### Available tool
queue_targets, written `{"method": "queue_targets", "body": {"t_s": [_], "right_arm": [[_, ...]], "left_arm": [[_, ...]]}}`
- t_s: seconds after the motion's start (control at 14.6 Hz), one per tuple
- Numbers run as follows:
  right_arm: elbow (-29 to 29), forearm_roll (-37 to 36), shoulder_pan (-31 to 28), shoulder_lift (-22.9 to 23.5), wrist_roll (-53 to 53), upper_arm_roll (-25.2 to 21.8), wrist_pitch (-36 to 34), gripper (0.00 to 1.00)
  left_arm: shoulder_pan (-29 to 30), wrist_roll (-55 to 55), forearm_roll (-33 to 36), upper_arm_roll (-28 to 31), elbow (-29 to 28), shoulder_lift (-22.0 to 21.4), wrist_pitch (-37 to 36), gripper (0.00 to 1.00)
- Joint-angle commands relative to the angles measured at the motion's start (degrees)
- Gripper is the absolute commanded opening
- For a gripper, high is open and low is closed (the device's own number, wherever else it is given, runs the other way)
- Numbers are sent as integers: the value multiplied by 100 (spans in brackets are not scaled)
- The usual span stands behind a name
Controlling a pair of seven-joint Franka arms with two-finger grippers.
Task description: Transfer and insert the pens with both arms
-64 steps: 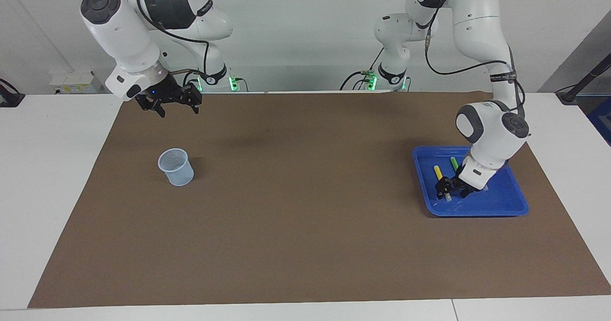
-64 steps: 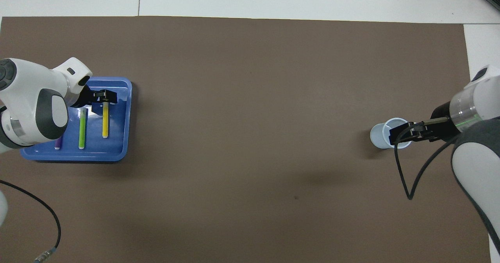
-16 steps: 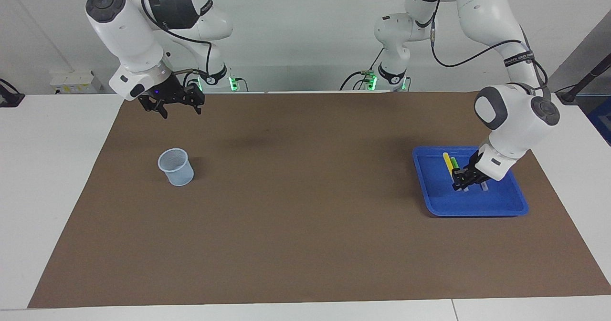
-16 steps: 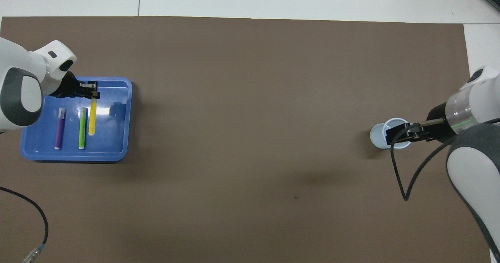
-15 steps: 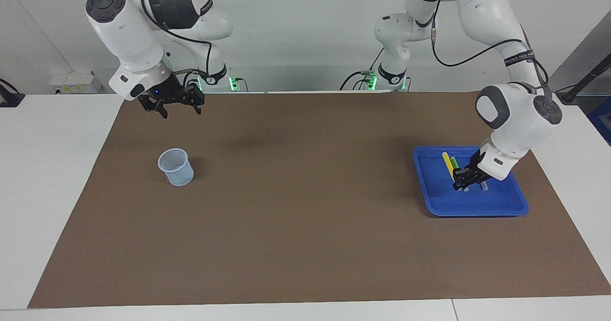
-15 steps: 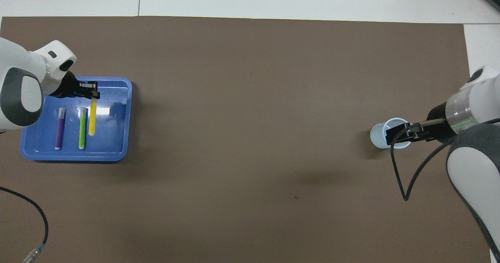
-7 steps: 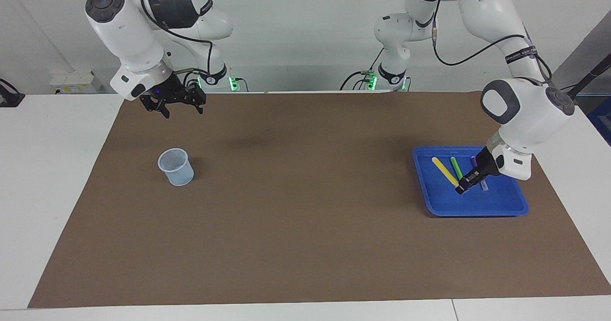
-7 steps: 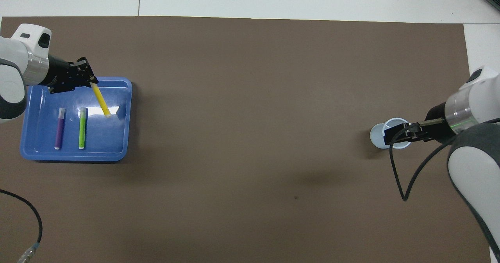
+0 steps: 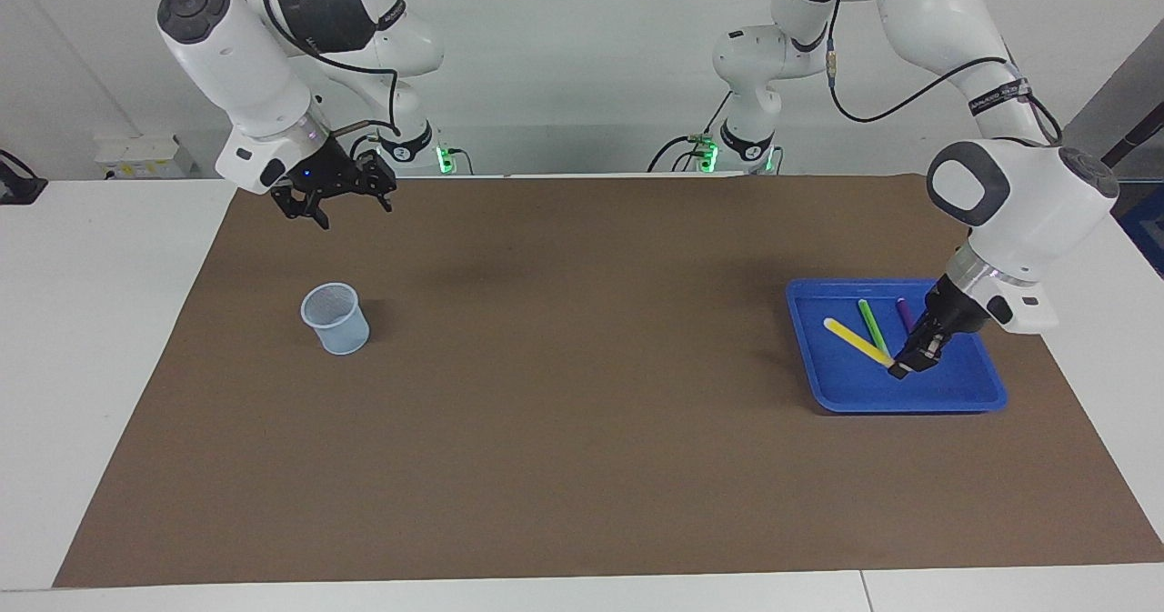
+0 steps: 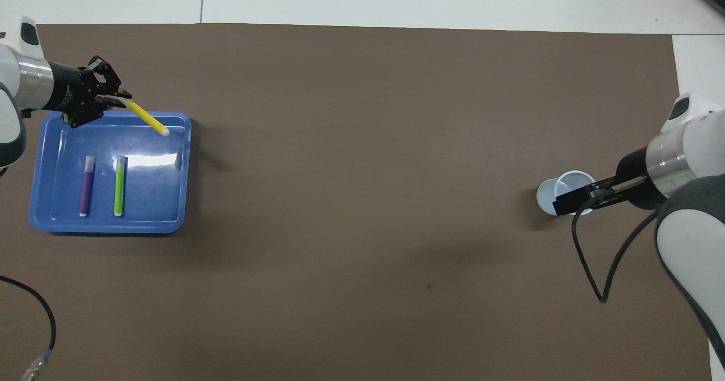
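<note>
The slim yellow marker pen (image 9: pixel 857 341) with its pale end cap is in the air over the blue plastic tray (image 10: pixel 170 222), gripped at one end by the left pincer (image 9: pixel 900 368), whose fingertips are closed on it. Half a second ago the pen sloped down from the pincer into the tray; now it has swung to lie close to level, its free end pointing toward the middle of the bench, and in the overhead view that end sits over the tray's rim farthest from the robots. A second ago it hung nearly in line with the two pens under it. The left arm's wrist has also turned outward, toward its own end of the bench.

The tray rests on the brown paper mat (image 9: pixel 582 412) at the left arm's end of the bench. In it lie the lime green marker pen (image 10: pixel 119 185) and the purple marker pen (image 10: pixel 86 185), parallel, apart from each other, and in the same places as before.

At the right arm's end stands the pale blue mesh cup (image 9: pixel 336 318), upright, with nothing visible inside it and unmoved. The right pincer (image 9: pixel 336 194) waits in the air with its fingers spread wide, roughly above the cup; it has shifted only slightly since a second ago.
</note>
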Motion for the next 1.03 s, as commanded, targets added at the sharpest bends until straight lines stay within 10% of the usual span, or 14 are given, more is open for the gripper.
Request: {"method": "queue_targets", "body": {"t_s": [0.0,0.96], "right_arm": [[-186,378,-51,-164,-429,-5,155,100],[-1143,3517,9,-480,-2592,-5,2007,100]], "left_arm": [[2,-934,-520,-16,0,-22,448,0],[-1394,-4450,-979,-60,-220,-233,1469,0]]}}
